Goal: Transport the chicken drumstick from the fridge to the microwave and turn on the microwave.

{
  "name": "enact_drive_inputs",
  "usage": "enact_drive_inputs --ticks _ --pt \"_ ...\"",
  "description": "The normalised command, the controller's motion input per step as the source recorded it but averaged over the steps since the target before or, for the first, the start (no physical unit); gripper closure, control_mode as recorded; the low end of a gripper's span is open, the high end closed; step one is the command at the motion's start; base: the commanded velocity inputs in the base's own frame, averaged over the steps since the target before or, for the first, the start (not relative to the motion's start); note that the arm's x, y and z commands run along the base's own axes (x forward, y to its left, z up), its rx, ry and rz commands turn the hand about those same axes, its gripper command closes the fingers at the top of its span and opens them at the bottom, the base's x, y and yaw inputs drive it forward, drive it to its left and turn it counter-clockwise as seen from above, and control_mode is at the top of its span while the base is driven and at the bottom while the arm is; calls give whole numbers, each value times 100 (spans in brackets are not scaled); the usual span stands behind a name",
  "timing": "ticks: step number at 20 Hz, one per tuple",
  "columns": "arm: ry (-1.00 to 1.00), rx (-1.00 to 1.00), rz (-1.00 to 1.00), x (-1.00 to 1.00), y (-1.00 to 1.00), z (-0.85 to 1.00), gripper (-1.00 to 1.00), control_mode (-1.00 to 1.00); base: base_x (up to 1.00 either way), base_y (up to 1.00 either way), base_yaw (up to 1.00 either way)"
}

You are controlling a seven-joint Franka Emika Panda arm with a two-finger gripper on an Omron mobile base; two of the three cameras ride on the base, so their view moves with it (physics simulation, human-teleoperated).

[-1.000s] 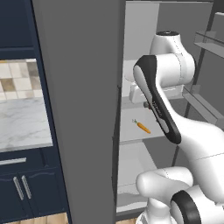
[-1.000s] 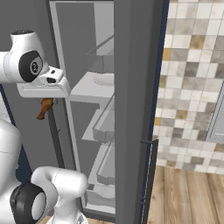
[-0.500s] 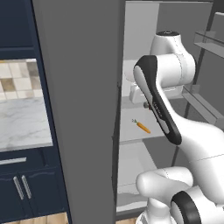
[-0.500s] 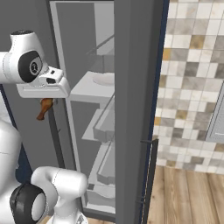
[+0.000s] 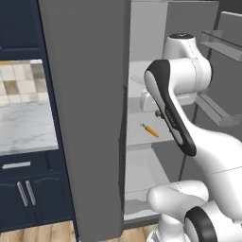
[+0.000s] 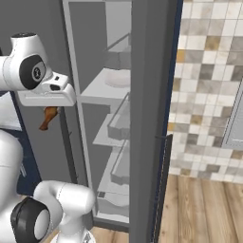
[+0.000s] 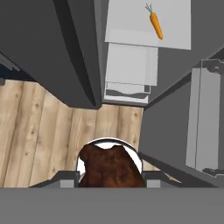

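Fridge (image 5: pixel 85 118) stands open; grey door (image 6: pixel 147 118) swung wide, seen edge-on in right base view w/ dark handle strip down its edge; pale grey shelves (image 6: pixel 102 90) stacked inside, door bins beside them.

Gripper (image 7: pixel 111 179) closed on drumstick (image 7: pixel 111 168); in hand view the dark reddish-brown lump sits between the two finger tips, filling the gap, touching both; pads themselves mostly hidden by the meat. Same drumstick (image 6: pixel 48 117) seen in right base view hanging just below the white hand, outside the shelf front, in front of the fridge opening; it clears the shelves, touching none.

Hand view looks down: wood floor under the drumstick; white robot base ring directly behind it; fridge body dark grey at left; lower shelves pale, stepped, at top centre.

Carrot (image 5: pixel 150 130) lies on a middle shelf, thin, orange, green tuft at one end; also in hand view (image 7: pixel 155 24), flat on the pale shelf, well apart from the drumstick; not touched by arm.

Arm (image 5: pixel 175 113) rises from lower right in left base view, elbow bent, forearm w/ dark panel crossing in front of fridge interior; wrist near shelf level w/ carrot.

Left of fridge: navy cabinets (image 5: pixel 28 194) w/ metal handles, marble counter (image 5: pixel 26 127), tiled wall above. Right of door: tiled wall (image 6: pixel 209 85), wood floor (image 6: pixel 204 209).
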Motion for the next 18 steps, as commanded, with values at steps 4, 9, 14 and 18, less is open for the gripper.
enact_drive_inputs --ticks 4,9,14,18 --pt "0 0 0 0 0 0 100 100 -6 45 0" --pt "0 0 0 0 0 0 100 100 -1 70 0" --pt "0 0 0 0 0 0 100 100 -1 77 0" --pt "0 0 0 0 0 0 100 100 0 75 -1"
